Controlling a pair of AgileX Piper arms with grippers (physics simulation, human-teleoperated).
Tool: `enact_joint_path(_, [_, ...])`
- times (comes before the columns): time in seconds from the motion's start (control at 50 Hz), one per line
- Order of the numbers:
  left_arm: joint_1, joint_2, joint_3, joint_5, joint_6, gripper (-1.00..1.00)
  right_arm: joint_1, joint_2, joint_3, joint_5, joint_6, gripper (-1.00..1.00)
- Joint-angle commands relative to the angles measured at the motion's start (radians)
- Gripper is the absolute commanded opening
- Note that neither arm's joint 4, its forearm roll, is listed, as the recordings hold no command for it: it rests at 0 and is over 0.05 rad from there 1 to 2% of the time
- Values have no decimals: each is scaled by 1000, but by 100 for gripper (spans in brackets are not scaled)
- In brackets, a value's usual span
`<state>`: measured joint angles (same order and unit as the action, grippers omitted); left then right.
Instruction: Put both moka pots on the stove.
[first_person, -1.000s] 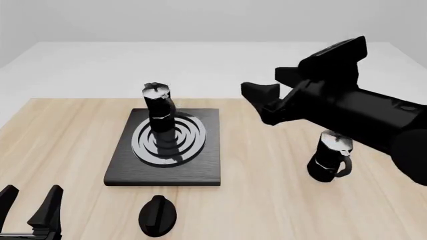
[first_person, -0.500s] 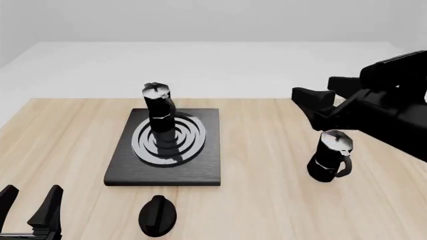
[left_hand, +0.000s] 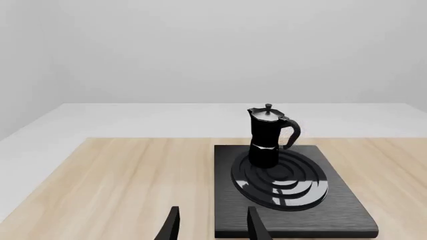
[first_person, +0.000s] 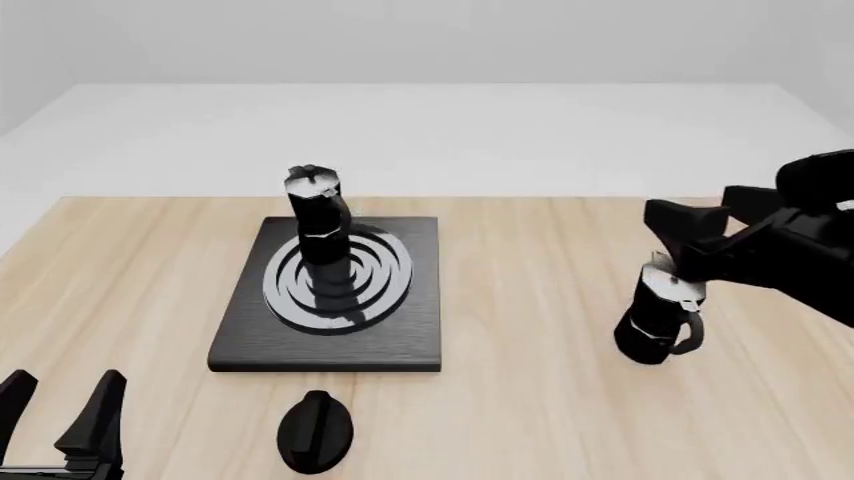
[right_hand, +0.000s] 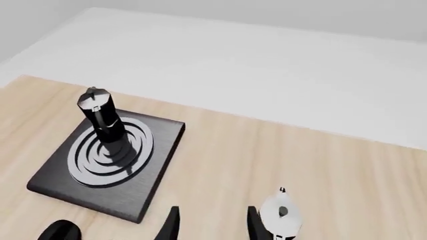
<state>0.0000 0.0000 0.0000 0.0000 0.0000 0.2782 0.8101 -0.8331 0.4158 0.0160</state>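
Two coffee pots, one job half done: one pot (first_person: 318, 218) stands upright on the stove's (first_person: 240, 335) ring burner, the other pot (first_person: 658, 322) sits on the wooden table (first_person: 534, 400) well to the right. The right gripper (first_person: 683, 240), jaws apart, hovers just above it. The left gripper (first_person: 60, 412) waits released near the front edge. No lettering is legible anywhere.
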Motion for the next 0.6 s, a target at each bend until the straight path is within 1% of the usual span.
enact_joint_path(0.02, [0, 0, 0, 0, 0, 100, -79, -25, 28, 32, -11, 100])
enact_joint_path(0.1, [0, 0, 0, 0, 0, 100, -90, -30, 32, 41, -15, 100])
enact_joint_path(0.14, [0, 0, 0, 0, 0, 100, -112, -26, 37, 43, -30, 100])
enact_joint_path(0.24, [0, 0, 0, 0, 0, 100, -138, -30, 47, 46, -28, 100])
enact_joint_path(0.26, [0, 0, 0, 0, 0, 100, -155, -30, 51, 49, -30, 100])
enact_joint_path(0.46, [0, 0, 0, 0, 0, 100, -192, -25, 67, 55, -34, 100])
enact_joint_path(0.52, [0, 0, 0, 0, 0, 100, -215, -6, 73, 57, -29, 100])
enact_joint_path(0.56, [0, 0, 0, 0, 0, 100, -220, 2, 82, 54, -45, 100])
enact_joint_path(0.58, [0, 0, 0, 0, 0, 100, -231, 20, 87, 54, -33, 100])
enact_joint_path(0.6, [0, 0, 0, 0, 0, 100, -227, 19, 89, 49, -35, 100])
